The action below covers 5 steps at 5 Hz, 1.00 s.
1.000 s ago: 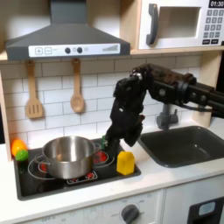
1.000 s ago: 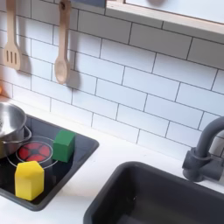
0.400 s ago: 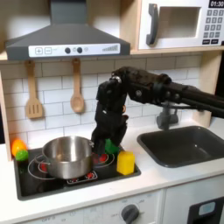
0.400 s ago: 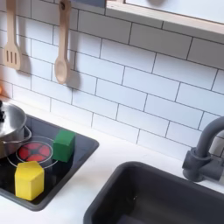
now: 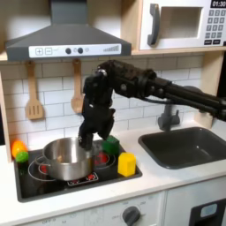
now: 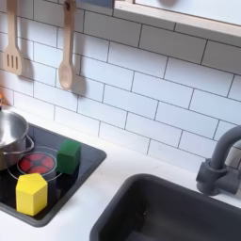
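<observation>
In the first exterior view the black end effector (image 5: 86,139) hangs just over the shiny round metal pot (image 5: 68,157), at the pot's 1 o'clock rim, and it is too dark and blurry to tell if its fingers are apart or together. The pot sits on the flat black stove (image 5: 35,186), and in the second exterior view the picture's edge cuts the pot (image 6: 9,132) off. At the pot's 3 o'clock stand a green block (image 5: 110,146) and a smooth yellow block (image 5: 127,163), and something orange and green (image 5: 18,150) at 9 o'clock is hard to make out.

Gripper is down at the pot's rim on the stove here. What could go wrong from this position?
The gripper hangs right at the rim of the steel pot, so it could knock or drag the pot across the stove. The green block sits close beside the arm and could get pushed. Whether the jaws are open is unclear.
</observation>
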Motion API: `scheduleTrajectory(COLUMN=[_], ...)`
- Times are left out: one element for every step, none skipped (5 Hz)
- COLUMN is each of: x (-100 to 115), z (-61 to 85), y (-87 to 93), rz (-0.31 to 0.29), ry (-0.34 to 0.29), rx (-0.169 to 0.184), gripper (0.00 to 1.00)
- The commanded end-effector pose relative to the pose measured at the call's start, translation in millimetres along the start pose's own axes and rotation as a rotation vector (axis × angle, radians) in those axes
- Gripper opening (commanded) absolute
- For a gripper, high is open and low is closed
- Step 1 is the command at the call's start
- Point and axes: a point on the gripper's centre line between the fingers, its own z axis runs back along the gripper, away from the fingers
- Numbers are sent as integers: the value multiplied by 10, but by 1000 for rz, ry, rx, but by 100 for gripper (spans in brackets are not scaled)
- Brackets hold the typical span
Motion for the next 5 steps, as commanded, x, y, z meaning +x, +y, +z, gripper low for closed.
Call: scheduleTrajectory(x=[115, 129, 160, 175, 198], z=[-115, -243, -335, -435, -507], y=[128, 143, 151, 173, 211], rz=[36, 38, 37, 40, 50], ry=[44, 86, 117, 146, 168], rx=[28, 30, 36, 50, 58], gripper=[100, 100, 100, 100, 100])
